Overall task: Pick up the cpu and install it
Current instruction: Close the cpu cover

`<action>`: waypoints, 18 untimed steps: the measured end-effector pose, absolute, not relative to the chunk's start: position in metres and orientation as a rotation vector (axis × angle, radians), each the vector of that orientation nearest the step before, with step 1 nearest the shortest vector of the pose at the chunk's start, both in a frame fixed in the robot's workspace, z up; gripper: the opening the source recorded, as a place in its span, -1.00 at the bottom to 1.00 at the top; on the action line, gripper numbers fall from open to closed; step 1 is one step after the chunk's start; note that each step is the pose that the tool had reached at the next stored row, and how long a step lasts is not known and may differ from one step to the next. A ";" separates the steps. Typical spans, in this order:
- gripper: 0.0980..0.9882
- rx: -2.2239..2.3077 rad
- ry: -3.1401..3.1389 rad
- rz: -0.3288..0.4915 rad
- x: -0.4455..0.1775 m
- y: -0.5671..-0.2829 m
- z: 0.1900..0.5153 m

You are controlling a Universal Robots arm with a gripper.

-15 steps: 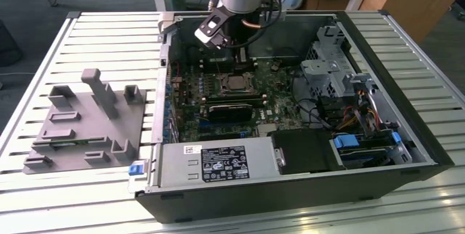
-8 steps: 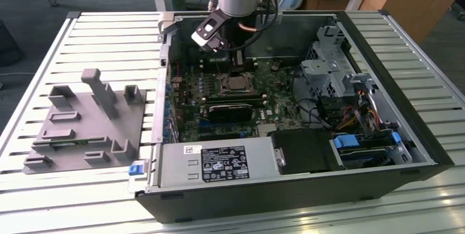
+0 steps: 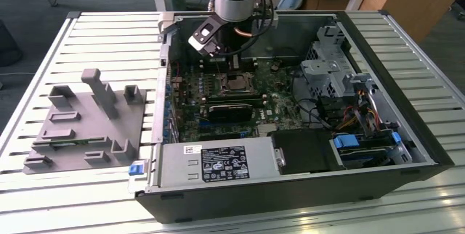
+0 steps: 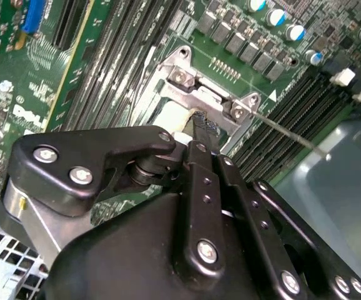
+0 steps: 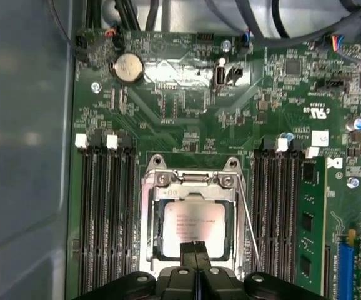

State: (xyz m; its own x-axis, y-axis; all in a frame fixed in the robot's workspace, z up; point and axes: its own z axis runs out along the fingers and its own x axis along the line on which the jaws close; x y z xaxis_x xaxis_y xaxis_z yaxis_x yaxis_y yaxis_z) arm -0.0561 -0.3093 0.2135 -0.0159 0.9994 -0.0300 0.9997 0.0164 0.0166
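Note:
The cpu (image 5: 193, 226), a pale silvery square chip, lies flat inside the motherboard socket (image 5: 193, 180), framed by the socket's metal bracket. My gripper (image 5: 195, 251) hangs just over the chip's near edge, its two black fingers pressed together with nothing between them. In the second wrist view the fingertips (image 4: 200, 122) point down at the socket, and a pale corner of the cpu (image 4: 167, 117) shows beside them. In the exterior view the gripper (image 3: 236, 64) stands inside the open computer case, directly above the socket (image 3: 236, 84).
A thin socket lever (image 5: 250, 220) runs along one side of the socket. Memory slots (image 5: 104, 206) flank it on both sides. The case holds a power supply (image 3: 218, 163) and drive cages (image 3: 330, 68). A grey fixture with posts (image 3: 87, 125) stands outside the case at the exterior view's left.

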 end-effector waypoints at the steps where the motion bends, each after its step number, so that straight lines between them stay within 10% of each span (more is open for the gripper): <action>1: -0.98 2.181 2.216 -0.015 -0.057 -0.309 0.212; 18: -0.98 2.182 2.217 -0.018 -0.062 -0.309 0.201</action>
State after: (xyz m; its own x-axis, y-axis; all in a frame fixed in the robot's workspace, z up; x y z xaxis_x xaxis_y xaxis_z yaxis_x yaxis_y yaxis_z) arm -0.0619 -0.3093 0.2007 -0.0160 0.9994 -0.0300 0.9998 0.0164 0.0132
